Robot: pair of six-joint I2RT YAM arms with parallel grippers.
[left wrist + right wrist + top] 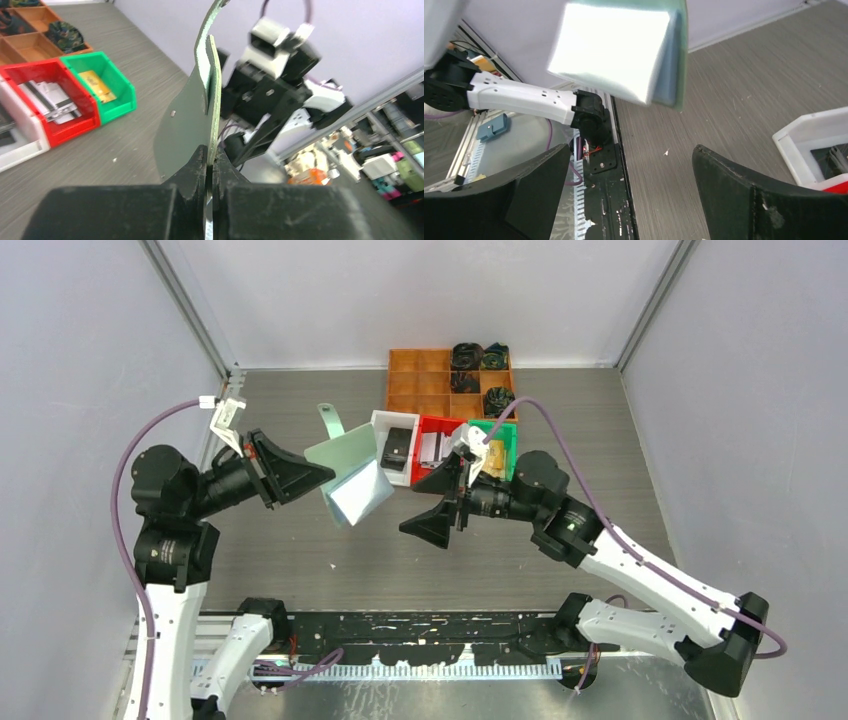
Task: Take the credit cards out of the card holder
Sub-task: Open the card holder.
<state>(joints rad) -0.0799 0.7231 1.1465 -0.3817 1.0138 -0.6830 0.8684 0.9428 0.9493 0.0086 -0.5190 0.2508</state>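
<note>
"Where was the card holder [352, 472]?"

"Up in the air, over the table [300, 570]. The left gripper [210, 172] was pinched tight on its edge. The holder hung open, and its clear pockets pointed down."

"And the right gripper [629, 155]?"

"Its fingers were spread wide with nothing in them. It was near the card holder but not touching it."

"What was in the bins?"

"The red bin [75, 131] had silvery-white cards [50, 97]. The green bin [120, 106] had a gold-tan card [97, 85]. The white bin [380, 425] had a black thing [398, 448] in it. It may have been a card, but it was hard to tell."

"And the orange tray [418, 382]?"

"Some of its boxes on the right held dark bundles [467, 356] of cloth."
</note>
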